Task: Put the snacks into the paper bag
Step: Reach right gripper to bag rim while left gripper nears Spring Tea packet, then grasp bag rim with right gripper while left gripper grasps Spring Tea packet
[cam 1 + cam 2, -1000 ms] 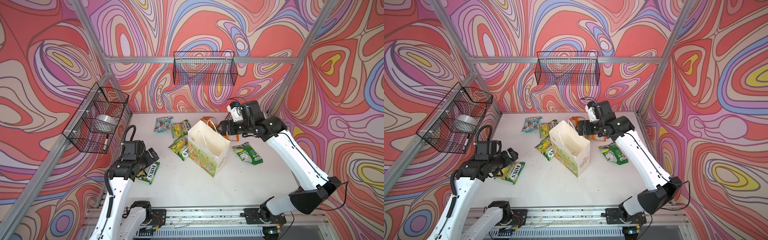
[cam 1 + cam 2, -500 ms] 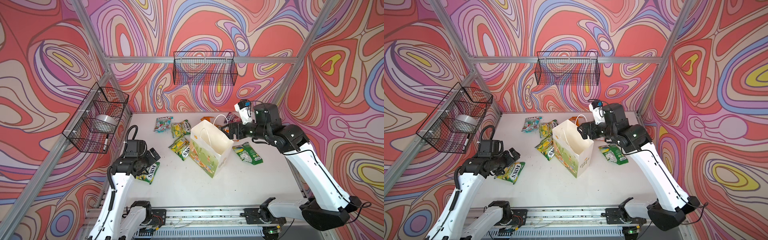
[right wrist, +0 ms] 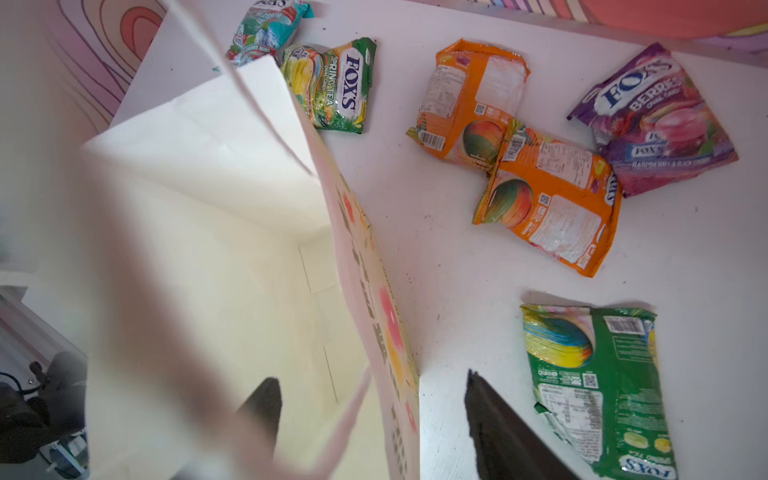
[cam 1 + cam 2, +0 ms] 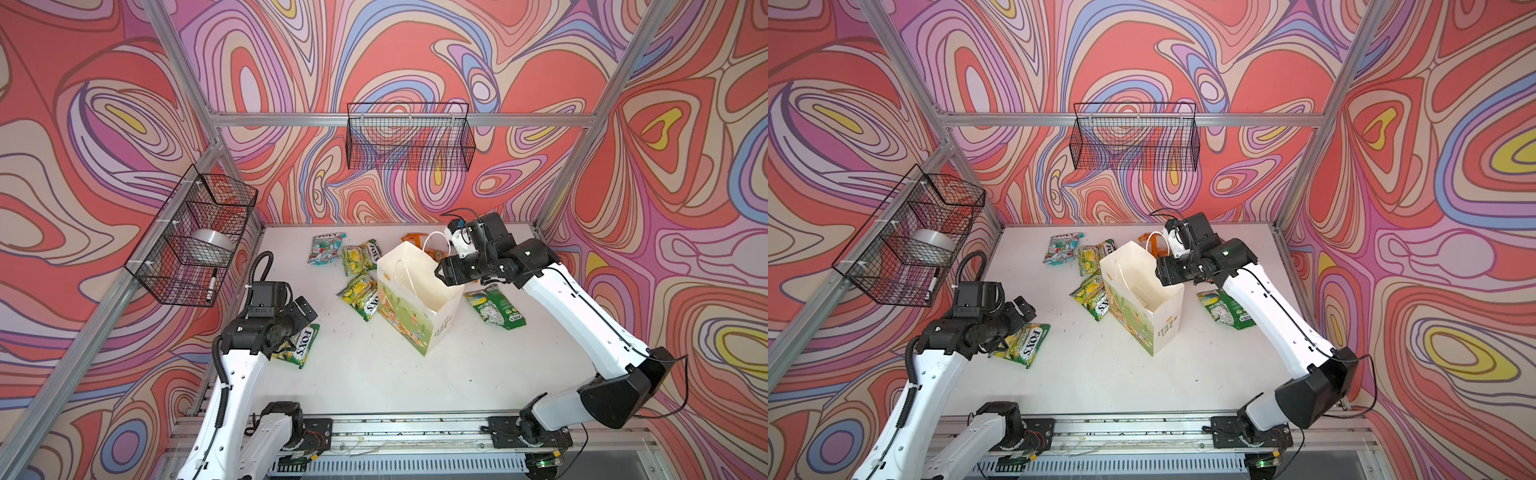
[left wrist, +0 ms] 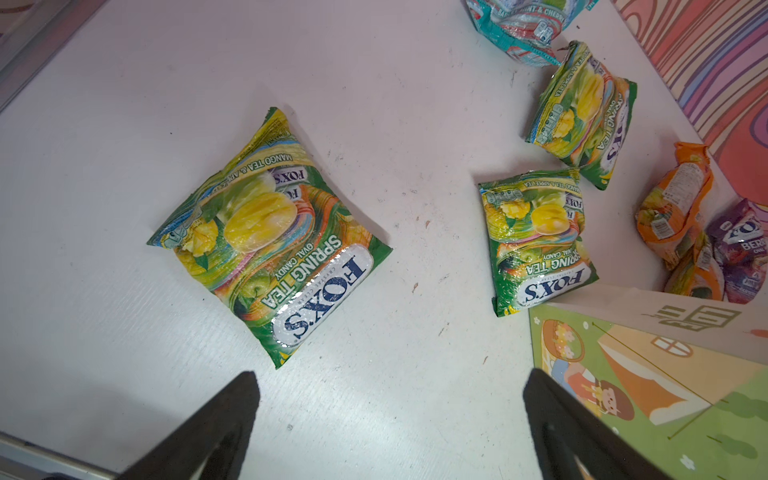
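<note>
One white table [image 4: 374, 374] carries a paper bag and snacks. Mid-table, the paper bag [image 4: 419, 316] stands upright with its mouth open. My right gripper [image 3: 370, 377] straddles the bag's rim, one finger inside and one outside, jaws partly apart and not visibly pinching the paper. My left gripper [image 5: 391, 374] hangs spread wide, holding nothing, near a yellow-green pouch [image 5: 270, 237]. All the snacks [image 4: 359, 257] lie on the table outside the bag. Two more yellow-green pouches [image 4: 360, 295] sit left of it, with a red-teal pouch [image 4: 326, 247] behind them. A green pouch [image 4: 494, 307] lies to its right, and two orange pouches [image 3: 469, 99] and a purple pouch [image 3: 652, 120] lie behind.
</note>
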Tool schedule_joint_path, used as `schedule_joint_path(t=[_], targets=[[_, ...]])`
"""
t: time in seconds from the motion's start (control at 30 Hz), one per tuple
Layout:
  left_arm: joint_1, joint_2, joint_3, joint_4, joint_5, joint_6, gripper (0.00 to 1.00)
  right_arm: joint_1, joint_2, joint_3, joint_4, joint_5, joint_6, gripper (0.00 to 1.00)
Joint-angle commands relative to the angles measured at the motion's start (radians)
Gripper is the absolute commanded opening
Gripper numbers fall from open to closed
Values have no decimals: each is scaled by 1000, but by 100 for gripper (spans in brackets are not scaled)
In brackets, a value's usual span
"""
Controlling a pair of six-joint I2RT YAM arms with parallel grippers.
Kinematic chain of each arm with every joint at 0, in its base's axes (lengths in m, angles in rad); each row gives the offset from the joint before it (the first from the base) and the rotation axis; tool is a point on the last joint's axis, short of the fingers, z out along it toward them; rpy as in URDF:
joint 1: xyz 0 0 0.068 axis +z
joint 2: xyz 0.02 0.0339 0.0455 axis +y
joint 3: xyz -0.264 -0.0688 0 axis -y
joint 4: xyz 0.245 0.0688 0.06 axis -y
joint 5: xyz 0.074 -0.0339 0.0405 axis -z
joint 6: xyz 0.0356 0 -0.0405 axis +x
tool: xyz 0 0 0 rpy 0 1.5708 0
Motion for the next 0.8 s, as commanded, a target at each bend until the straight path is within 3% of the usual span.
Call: schedule_joint_path(t=[0.0, 0.23, 0.33, 0.77], targets=[[0, 3, 14, -71, -59, -28, 100, 5, 27, -12, 20, 39, -22, 55], [1, -30, 31, -229, -234, -115, 100, 24, 54, -20, 38, 73, -25, 15], [21, -31, 9, -252, -256, -147, 100, 28, 59, -15, 34, 75, -23, 0], [164, 230, -81, -12, -139, -257, 100, 33, -30, -87, 97, 105, 101, 0]])
